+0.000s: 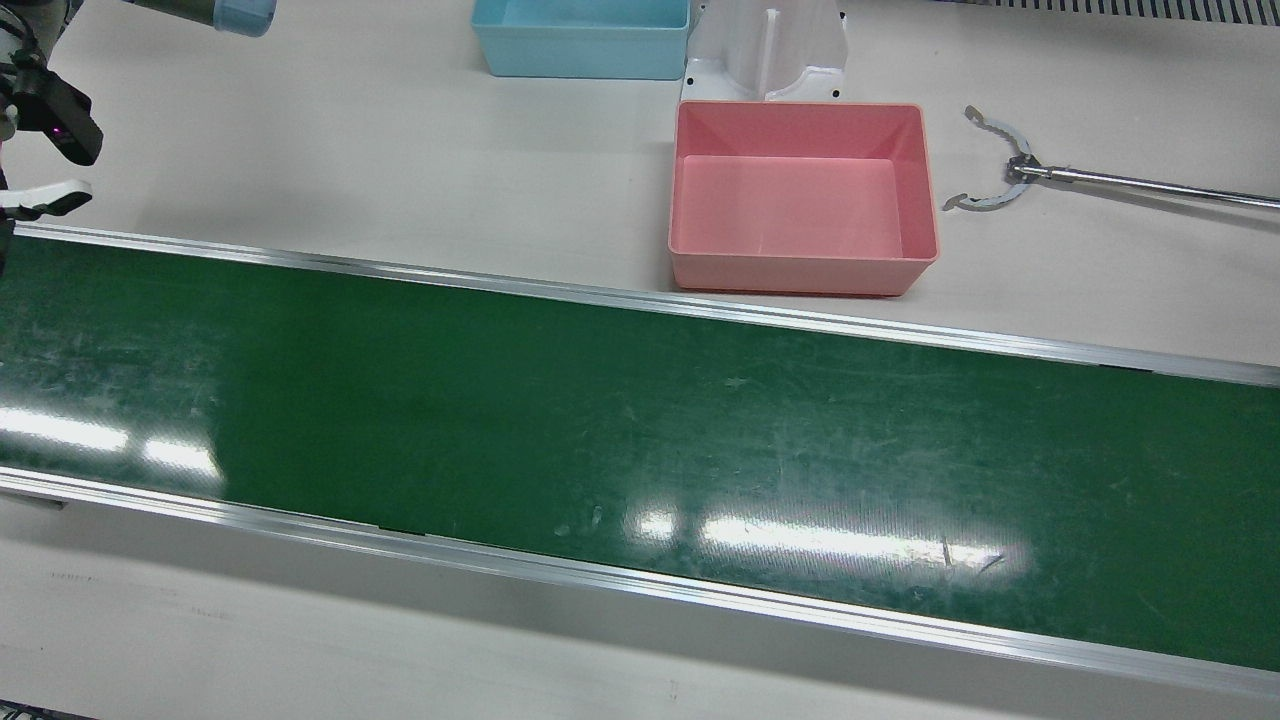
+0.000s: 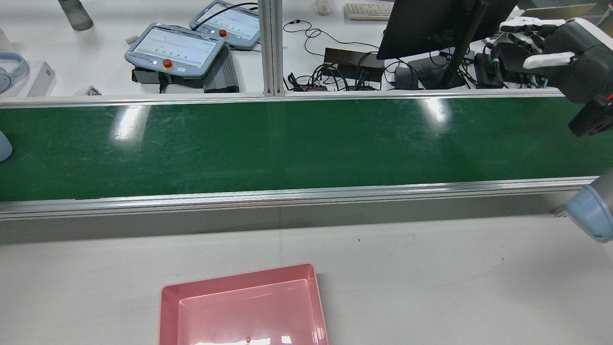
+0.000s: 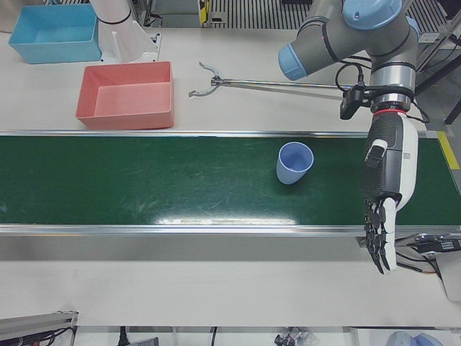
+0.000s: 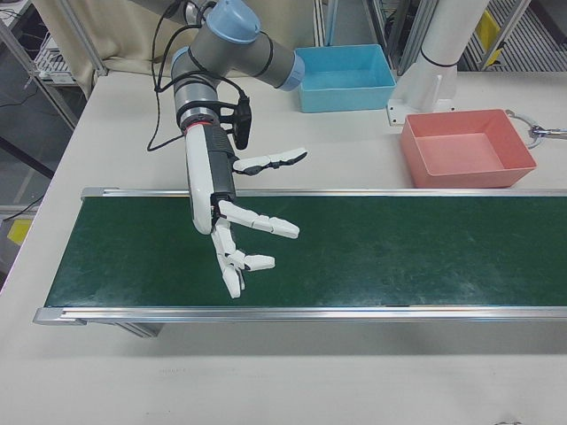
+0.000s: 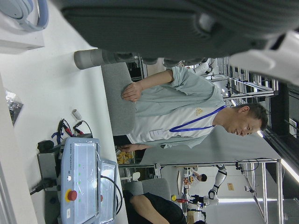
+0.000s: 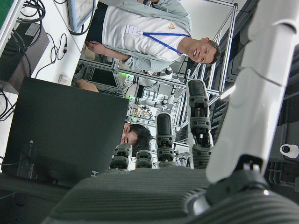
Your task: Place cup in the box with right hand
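Overhead, the pink box [image 1: 803, 197] sat empty on the pale bench [image 1: 350, 150], just beyond the far rail of the green conveyor belt [image 1: 600, 420]. A light-blue box [image 1: 581, 37] stood at roughly 10 o'clock from it, with the white arm pedestal [image 1: 768, 50] between the two. A long metal reach tool [image 1: 1010, 175] lay on the bench at 3 o'clock from the pink box, its claw spread and near, not touching, the box wall.

The blue cup [image 3: 294, 163] stood upright, mouth up, on the belt in the left-front view, well apart from the pink box and at about 4 o'clock from it. It touched neither hand.

The left hand [image 3: 385, 194] hung at 3 o'clock from the cup, over the belt end, fingers pointing toward the near rail, close together and nearly straight, holding nothing.

The right hand [image 4: 232, 232] hung over the other half of the belt in the right-front view, fingers [image 4: 262, 223] splayed wide and empty, thumb stuck out to the right, along the far rail. No cup showed on that half.

Beyond the belt in the rear view were two teach pendants [image 2: 176, 48], a dark monitor [image 2: 431, 24] and tangled cables. Both hand views showed a person [image 5: 187, 112] standing behind the bench.
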Controlling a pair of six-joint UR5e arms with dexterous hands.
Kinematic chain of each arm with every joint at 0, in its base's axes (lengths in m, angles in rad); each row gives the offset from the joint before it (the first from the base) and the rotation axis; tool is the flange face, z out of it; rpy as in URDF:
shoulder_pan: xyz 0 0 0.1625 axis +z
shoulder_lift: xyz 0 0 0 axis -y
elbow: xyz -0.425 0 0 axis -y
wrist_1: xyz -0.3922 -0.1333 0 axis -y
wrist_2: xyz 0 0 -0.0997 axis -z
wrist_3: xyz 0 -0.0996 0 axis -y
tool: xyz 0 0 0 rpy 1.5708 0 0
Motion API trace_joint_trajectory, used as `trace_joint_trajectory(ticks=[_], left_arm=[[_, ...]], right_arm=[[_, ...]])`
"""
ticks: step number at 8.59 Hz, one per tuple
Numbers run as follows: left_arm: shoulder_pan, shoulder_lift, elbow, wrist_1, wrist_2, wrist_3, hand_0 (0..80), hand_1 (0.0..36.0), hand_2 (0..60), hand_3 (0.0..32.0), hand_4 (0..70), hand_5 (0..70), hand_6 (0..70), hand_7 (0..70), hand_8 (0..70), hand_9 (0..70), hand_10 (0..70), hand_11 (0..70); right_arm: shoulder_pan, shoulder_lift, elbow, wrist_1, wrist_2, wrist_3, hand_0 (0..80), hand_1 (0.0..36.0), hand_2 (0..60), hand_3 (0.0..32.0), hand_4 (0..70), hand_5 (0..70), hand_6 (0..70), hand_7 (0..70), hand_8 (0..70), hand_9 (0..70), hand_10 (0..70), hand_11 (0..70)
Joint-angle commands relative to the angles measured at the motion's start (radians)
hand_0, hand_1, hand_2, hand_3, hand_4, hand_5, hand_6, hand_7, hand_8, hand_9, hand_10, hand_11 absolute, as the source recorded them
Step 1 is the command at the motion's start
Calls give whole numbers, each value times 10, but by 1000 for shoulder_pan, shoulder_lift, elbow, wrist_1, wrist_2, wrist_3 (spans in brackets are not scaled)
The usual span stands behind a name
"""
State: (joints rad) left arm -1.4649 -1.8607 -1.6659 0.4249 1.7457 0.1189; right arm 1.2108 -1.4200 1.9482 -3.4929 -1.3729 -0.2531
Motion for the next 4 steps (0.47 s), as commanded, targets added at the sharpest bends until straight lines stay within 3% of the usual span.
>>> trace_joint_trajectory(ticks=[1,4], left_arm=[[0,0,0,0,0,1,0,0,0,0,0,0,0,0,0,0,0,0],[0,0,0,0,0,1,0,0,0,0,0,0,0,0,0,0,0,0]], right_arm=[[-1,4,-6,0,0,0,560,124,0,0,330,54,90,402,14,85,65,111],[-2,3,-2,0,0,0,560,124,0,0,341,54,95,421,20,97,67,115]])
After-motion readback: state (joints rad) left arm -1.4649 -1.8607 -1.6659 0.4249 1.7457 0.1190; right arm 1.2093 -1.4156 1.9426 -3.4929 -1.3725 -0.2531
